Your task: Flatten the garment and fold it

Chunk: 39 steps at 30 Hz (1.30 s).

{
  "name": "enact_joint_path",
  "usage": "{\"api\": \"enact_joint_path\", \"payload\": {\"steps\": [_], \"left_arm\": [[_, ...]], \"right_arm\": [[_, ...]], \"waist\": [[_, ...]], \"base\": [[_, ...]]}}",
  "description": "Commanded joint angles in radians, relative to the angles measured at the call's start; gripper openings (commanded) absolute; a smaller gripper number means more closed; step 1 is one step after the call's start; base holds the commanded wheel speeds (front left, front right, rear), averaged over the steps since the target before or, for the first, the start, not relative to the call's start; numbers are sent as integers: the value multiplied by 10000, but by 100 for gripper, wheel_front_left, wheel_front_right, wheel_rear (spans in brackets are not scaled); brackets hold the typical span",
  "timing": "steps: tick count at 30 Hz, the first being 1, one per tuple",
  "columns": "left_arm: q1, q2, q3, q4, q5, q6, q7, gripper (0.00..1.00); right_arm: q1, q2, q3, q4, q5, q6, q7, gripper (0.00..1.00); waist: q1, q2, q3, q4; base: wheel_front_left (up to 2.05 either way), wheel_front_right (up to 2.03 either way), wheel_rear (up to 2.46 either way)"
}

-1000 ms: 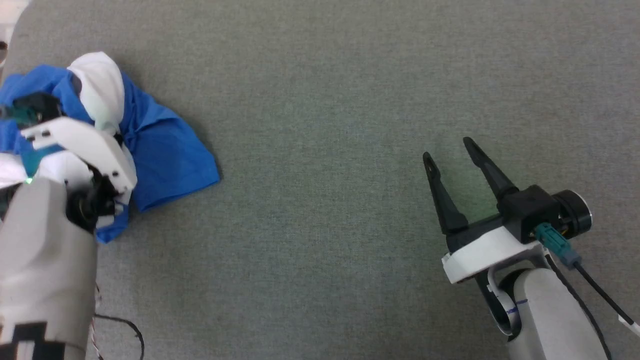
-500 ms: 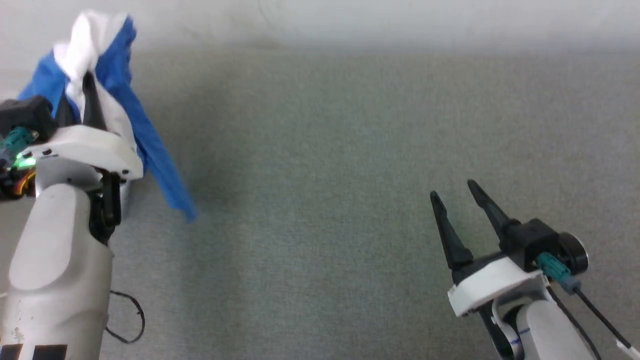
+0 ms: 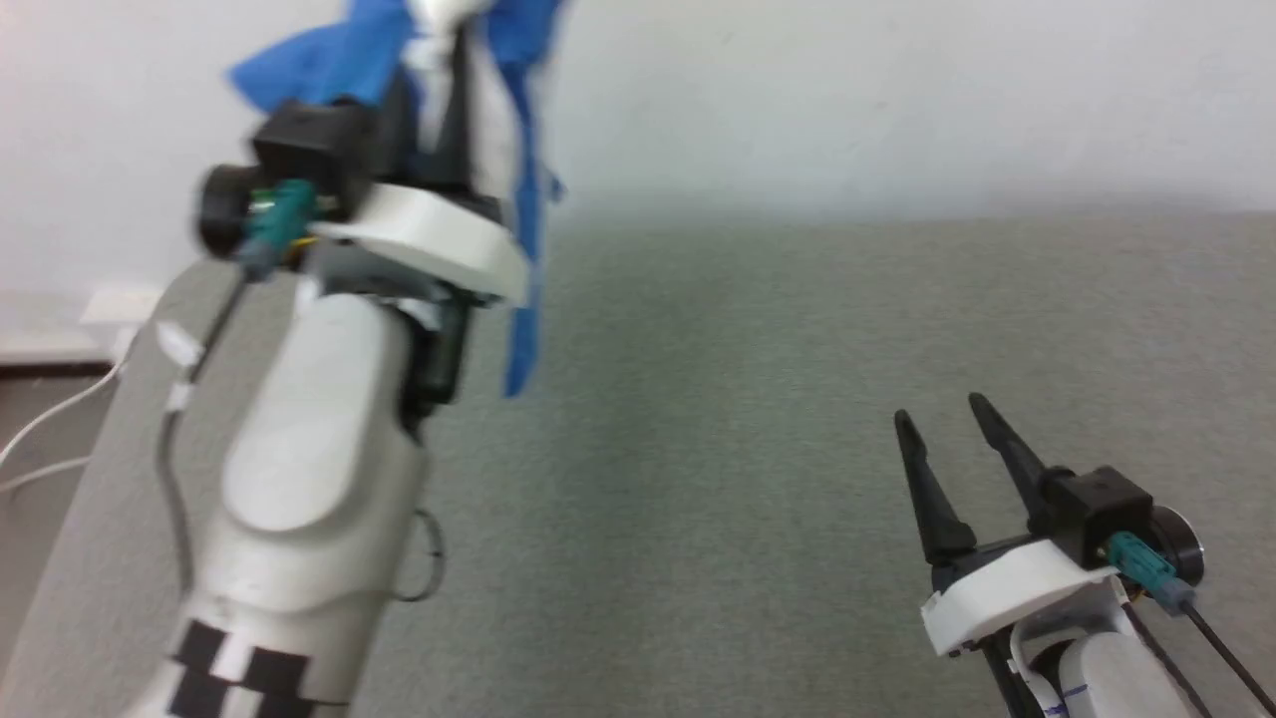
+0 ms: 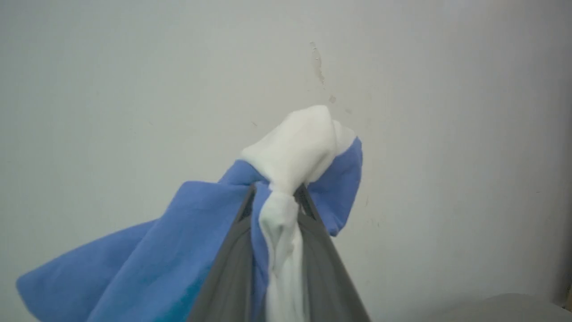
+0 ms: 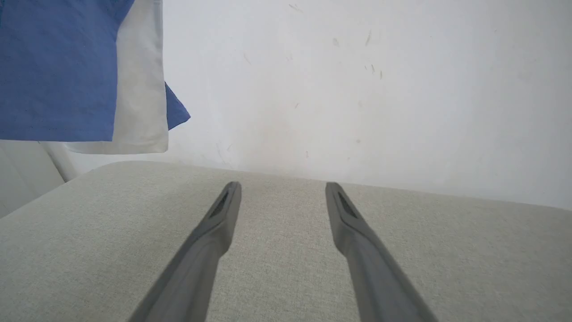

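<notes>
The garment (image 3: 518, 229), white with bright blue sections, hangs bunched in the air at the upper left of the head view, above the grey table (image 3: 758, 419). My left gripper (image 3: 439, 60) is shut on it. In the left wrist view a white twist of the garment (image 4: 286, 179) is pinched between the two fingers, with blue cloth draping down to the left. The garment's lower hem (image 5: 89, 89) dangles at the top left of the right wrist view. My right gripper (image 3: 952, 419) stands open and empty low over the table at the lower right; it (image 5: 281, 188) holds nothing.
A pale wall (image 3: 897, 90) rises behind the table's far edge. White cables (image 3: 40, 439) trail at the left side beyond the table. The grey cloth surface stretches wide between the two arms.
My left arm has lifted the garment off the table, up and to the right. The camera has tilted up, bringing the wall into view. The right gripper stays open.
</notes>
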Motion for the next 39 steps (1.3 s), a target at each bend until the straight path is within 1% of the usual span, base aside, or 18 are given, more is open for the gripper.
{"api": "enact_joint_path", "payload": {"steps": [1, 7, 11, 14, 18, 22, 23, 24, 25, 26, 27, 28, 30, 32, 34, 37, 38, 39], "left_arm": [[-220, -305, -295, 66, -21, -199, 51, 0], [-292, -1007, -1329, 790, -211, -711, 264, 0], [-32, -1194, -2080, 1745, -495, -1028, 1039, 0], [267, -1244, -2661, 2725, -755, -1384, 2108, 0], [692, -1274, -3222, 4075, -1253, -1740, 3981, 0], [1010, -1290, -3566, 4984, -1729, -1900, 5650, 0], [1010, -1290, -3566, 4984, -1729, -1900, 5650, 0], [1135, -1296, -3700, 5205, -1962, -1970, 6259, 20], [1197, -1299, -3743, 5261, -2114, -2006, 6535, 53], [1245, -1301, -3760, 5257, -2273, -2034, 6725, 100], [1272, -1303, -3743, 5193, -2419, -2050, 6791, 100], [1271, -1304, -3706, 5041, -2520, -2063, 6652, 100], [1278, -1306, -3475, 4611, -2687, -2023, 5891, 100], [1342, -1307, -3141, 4042, -2827, -2003, 4742, 100], [1426, -1235, -2752, 3394, -2793, -1908, 3252, 100], [1686, -853, -2396, 2634, -2499, -1756, 1475, 100], [1686, -853, -2396, 2634, -2499, -1756, 1475, 100], [1912, -523, -2166, 2211, -2233, -1503, 456, 100]], "right_arm": [[123, 1, -79, -110, -41, -17, 32, 100], [114, 1, -133, -299, -47, -17, 130, 100], [74, 1, -103, -392, 13, -17, 162, 100], [55, 1, -93, -430, 38, -17, 186, 100], [21, 1, -93, -417, 49, -17, 188, 100], [13, 1, -52, -385, 45, -17, 229, 100], [13, 1, -52, -385, 45, -17, 229, 100], [-9, 1, -19, -361, 37, -17, 239, 100], [-24, 1, 8, -342, 31, -17, 249, 100], [-32, 1, 22, -330, 29, -17, 260, 100], [-43, 1, 42, -328, 20, -17, 270, 100], [-55, 1, 67, -326, 9, -17, 281, 100], [-64, 1, 118, -321, -17, -17, 307, 100], [-47, 1, 144, -339, -44, -17, 335, 100], [-6, 1, 113, -366, -81, -17, 364, 100], [91, 1, 58, -423, -137, -17, 415, 100], [91, 1, 58, -423, -137, -17, 415, 100], [160, 1, 28, -477, -169, -17, 456, 100]], "waist": [[1, -1, -152, -964], [1, -1, 77, -2081], [1, -1, 329, -2663], [1, -1, 527, -2946], [1, -1, 741, -3097], [1, -1, 839, -3048], [1, -1, 839, -3048], [1, -1, 853, -2952], [1, -1, 838, -2901], [1, -1, 809, -2826], [1, -1, 784, -2762], [1, -1, 746, -2696], [1, -1, 634, -2570], [1, -1, 503, -2441], [1, -1, 371, -2295], [1, -1, 186, -2075], [1, -1, 186, -2075], [1, -1, 87, -1941]], "base": [[0, 0, 0], [0, 0, 0], [0, 0, 0], [0, 0, 0], [0, 0, 0], [0, 0, 0], [0, 0, 0], [0, 0, 0], [0, 0, 0], [0, 0, 0], [0, 0, 0], [0, 0, 0], [0, 0, 0], [0, 0, 0], [0, 0, 0], [0, 0, 0], [0, 0, 0], [0, 0, 0]]}}
